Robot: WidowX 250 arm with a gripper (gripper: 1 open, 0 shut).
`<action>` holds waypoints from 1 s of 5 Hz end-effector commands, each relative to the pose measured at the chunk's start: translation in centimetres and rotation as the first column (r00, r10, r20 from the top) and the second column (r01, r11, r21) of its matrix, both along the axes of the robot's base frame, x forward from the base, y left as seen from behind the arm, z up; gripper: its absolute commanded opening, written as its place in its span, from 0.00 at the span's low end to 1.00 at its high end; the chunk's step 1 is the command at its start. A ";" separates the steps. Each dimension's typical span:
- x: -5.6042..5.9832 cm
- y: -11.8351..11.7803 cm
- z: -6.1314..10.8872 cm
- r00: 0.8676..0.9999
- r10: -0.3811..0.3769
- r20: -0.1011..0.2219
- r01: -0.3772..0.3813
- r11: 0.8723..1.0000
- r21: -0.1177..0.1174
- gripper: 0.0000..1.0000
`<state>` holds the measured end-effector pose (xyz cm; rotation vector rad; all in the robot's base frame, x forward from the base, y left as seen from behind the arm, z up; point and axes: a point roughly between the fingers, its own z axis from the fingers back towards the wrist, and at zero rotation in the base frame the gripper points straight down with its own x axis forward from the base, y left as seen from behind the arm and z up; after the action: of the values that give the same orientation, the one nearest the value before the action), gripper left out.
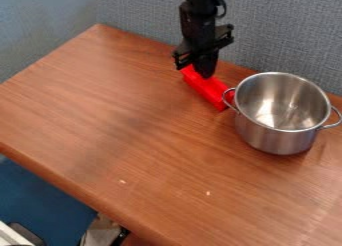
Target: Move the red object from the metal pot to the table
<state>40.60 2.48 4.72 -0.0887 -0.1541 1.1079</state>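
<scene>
Red object [205, 88] lies flat on the surface [107, 120], outside the metal pot [281, 112] and just beside its rim at about nine o'clock, with its long axis running from ten o'clock to four o'clock. The tool [198, 62] hangs pointing straight down over the block's ten o'clock end, its jaws drawn together and, by the look of it, gripping nothing. Any coming move would likely be a straight lift away, since the block sits directly beneath.

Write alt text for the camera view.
A bright red rectangular block lies on the reddish-brown wooden table, just left of an empty shiny steel pot. A black robot gripper, shut, stands over the block's far end.
</scene>
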 end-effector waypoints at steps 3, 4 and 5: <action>2.0 2.3 2.3 0.985 0.163 0.053 -0.162 0.987 -0.018 0.00; 2.3 4.7 0.6 0.968 0.243 0.057 -0.241 0.970 -0.028 0.00; 3.0 3.6 -0.5 0.971 0.233 0.052 -0.232 0.972 -0.021 0.00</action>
<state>43.88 6.58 4.47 -0.1277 -0.2157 1.3603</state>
